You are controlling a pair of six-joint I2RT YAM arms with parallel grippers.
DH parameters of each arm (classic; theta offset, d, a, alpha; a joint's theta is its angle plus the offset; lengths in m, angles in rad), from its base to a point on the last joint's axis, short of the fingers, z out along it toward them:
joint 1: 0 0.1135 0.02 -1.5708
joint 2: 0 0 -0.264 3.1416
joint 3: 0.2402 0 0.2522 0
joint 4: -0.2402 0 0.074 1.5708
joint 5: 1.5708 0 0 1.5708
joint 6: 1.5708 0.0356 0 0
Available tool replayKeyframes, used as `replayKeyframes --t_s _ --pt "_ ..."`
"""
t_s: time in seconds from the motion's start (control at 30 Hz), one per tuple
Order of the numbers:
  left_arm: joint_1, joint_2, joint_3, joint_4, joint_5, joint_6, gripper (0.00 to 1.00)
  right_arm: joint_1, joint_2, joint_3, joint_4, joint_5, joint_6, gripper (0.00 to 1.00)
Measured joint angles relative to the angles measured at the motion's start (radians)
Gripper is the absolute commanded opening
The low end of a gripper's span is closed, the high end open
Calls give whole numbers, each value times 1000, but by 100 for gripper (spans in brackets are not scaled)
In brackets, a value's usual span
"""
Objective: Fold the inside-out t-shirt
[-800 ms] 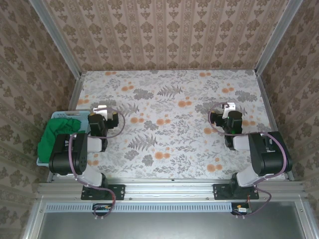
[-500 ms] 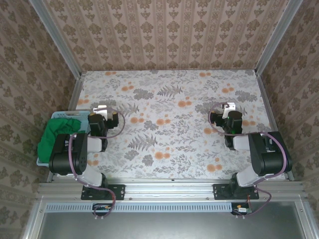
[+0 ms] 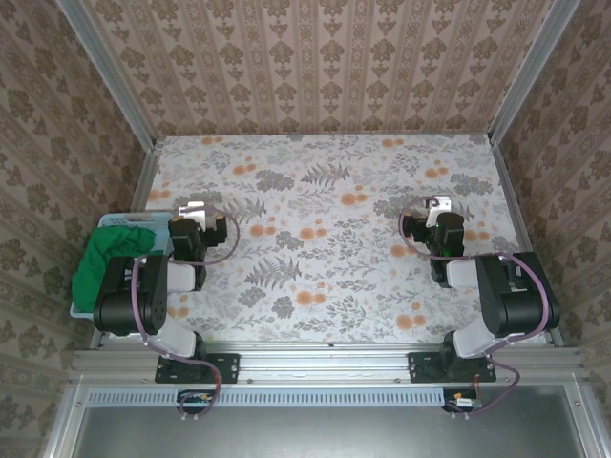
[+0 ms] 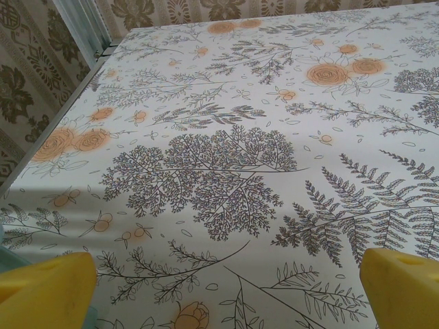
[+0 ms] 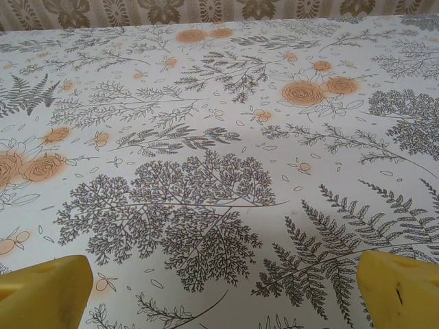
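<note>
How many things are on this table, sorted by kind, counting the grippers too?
green t-shirt: 1
light-blue basket: 1
grippers: 2, the left gripper and the right gripper, both open
Total: 4

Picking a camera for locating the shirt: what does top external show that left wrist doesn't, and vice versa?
Top external: the green t-shirt heaped on the light-blue basket at the left edge, plus the right gripper. Left wrist: a close look at the left gripper, yellow fingertips wide apart with nothing between them. Both: the floral tablecloth.
</note>
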Motion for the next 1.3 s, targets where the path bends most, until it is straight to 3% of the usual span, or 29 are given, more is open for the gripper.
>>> replayKeyframes --t_s 0.53,0.77,1.0,1.13,1.3 --pt "3 -8 0 -8 40 26 100 0 0 0 0 0 0 100" --pt "-80 -137 -36 -31 39 99 100 0 -57 -11 -7 -26 -18 100" --pt "-245 -384 91 -318 -26 150 100 7 -450 -3 -232 -42 -16 100" --pt "-251 -463 291 -570 -69 27 100 7 -638 129 -485 -41 81 100" --pt "-245 -526 486 -908 -182 -229 100 6 -735 303 -789 -35 257 100"
